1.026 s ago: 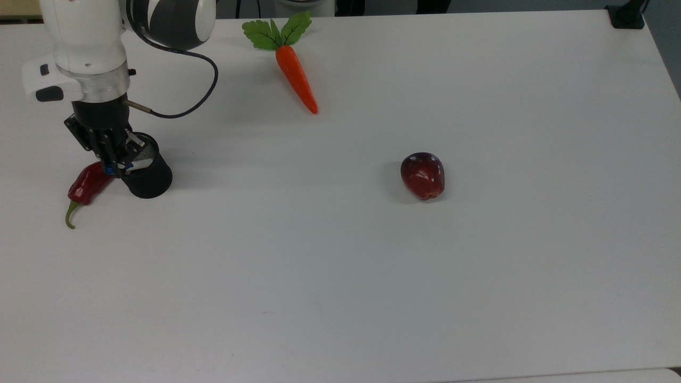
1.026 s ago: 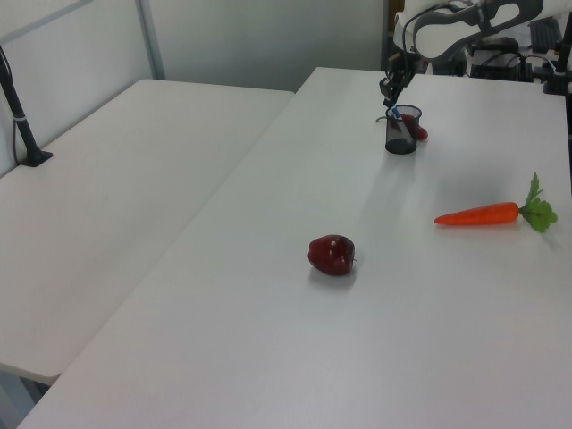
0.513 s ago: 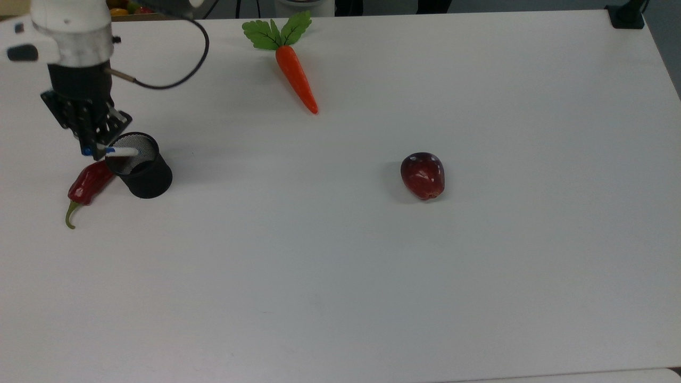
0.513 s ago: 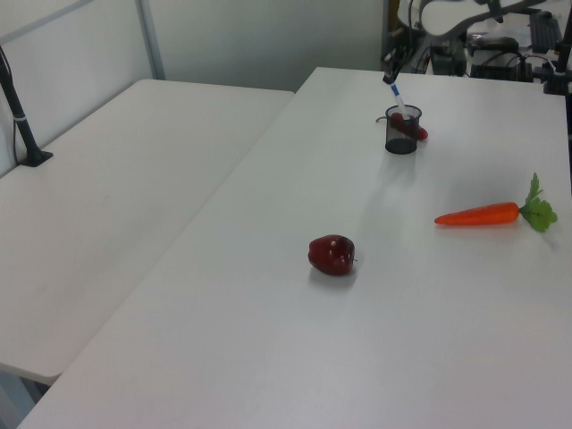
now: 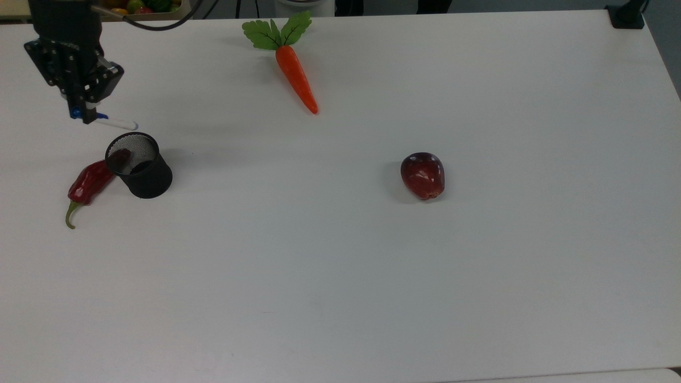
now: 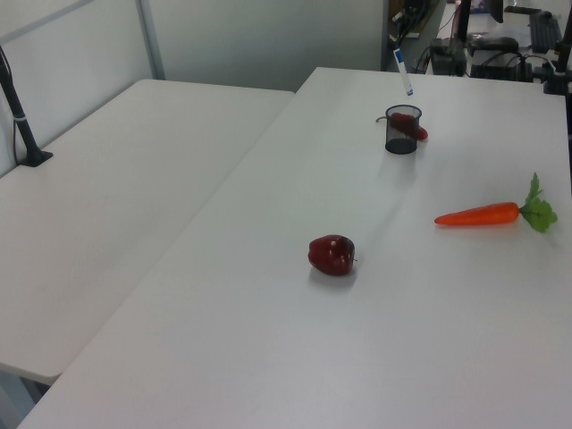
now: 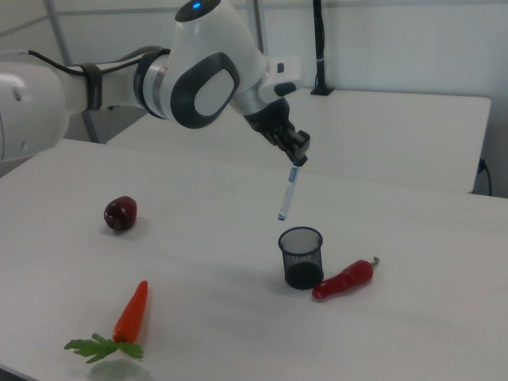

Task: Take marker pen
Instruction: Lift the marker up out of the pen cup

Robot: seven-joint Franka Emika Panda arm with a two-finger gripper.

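- The jaws (image 7: 297,155) pinch the pen (image 7: 287,193) by its top end; it hangs tilted in the air, its lower tip clear above the cup (image 7: 301,257), as the right view shows.
- With the pen out of the cup, the step in hand looks like the lift away; a straight upward pull with a steady grip would suit, since the hold sits at one end and the pen could swing or slip.
- Avoid any sideways sweep low over the cup's rim, which could tip it onto the pepper (image 7: 344,279) just beside it.
- Well apart on the counter (image 5: 372,266) lie the carrot (image 5: 296,77) and the apple (image 5: 423,175).
- In the top view the arm is cut off at the top edge, near the left corner.
- In the left view the jaws blend into dark clutter at the far end, so the grip is hard to make out there.
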